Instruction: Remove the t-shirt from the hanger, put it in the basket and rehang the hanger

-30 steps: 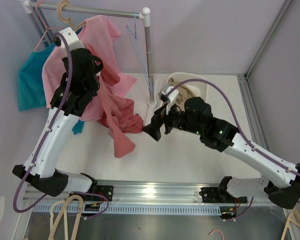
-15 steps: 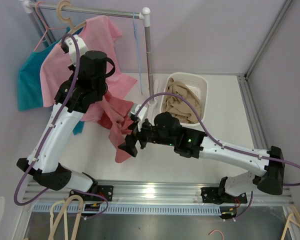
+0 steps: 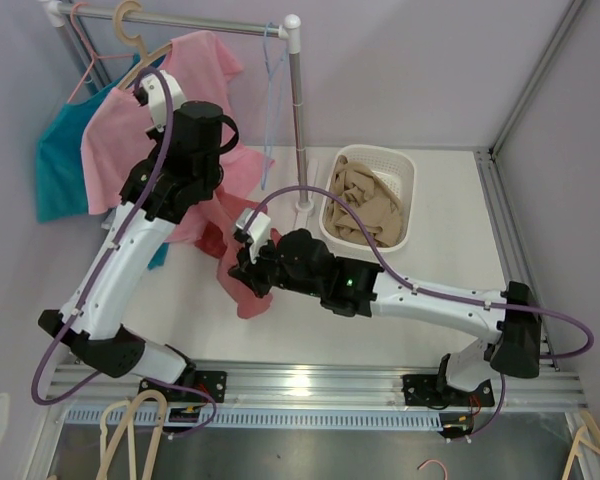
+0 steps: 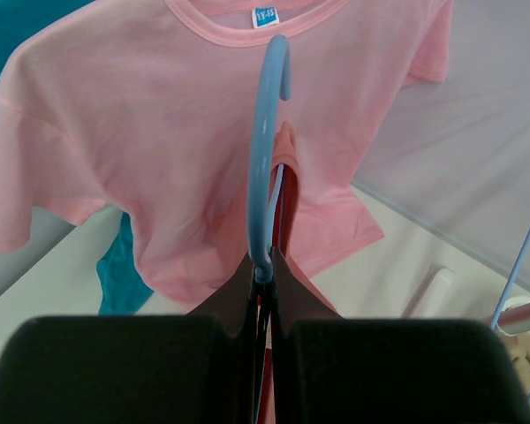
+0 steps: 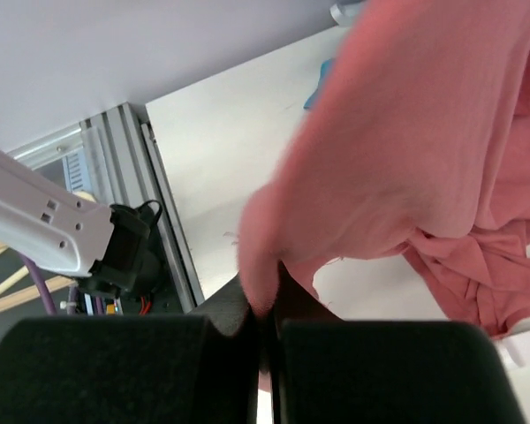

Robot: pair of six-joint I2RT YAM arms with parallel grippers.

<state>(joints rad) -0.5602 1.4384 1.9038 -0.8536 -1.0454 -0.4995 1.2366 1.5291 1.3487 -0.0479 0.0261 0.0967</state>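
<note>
Left wrist view: the left gripper (image 4: 263,276) is clamped shut at the base of the blue hanger's (image 4: 267,132) hook. It holds the hanger upright and off the rail (image 3: 210,22), evidently to anchor it while the garment is drawn off. The salmon t-shirt (image 3: 248,296) hangs from that hanger and droops toward the table (image 3: 200,320) between the two arms. The right gripper (image 5: 265,305) is pinched closed on a fold of its fabric, a hold suited to pulling down and away. Judgement: the shirt is not yet free of the hanger. A paler pink shirt (image 4: 159,132) hanging behind is not involved.
</note>
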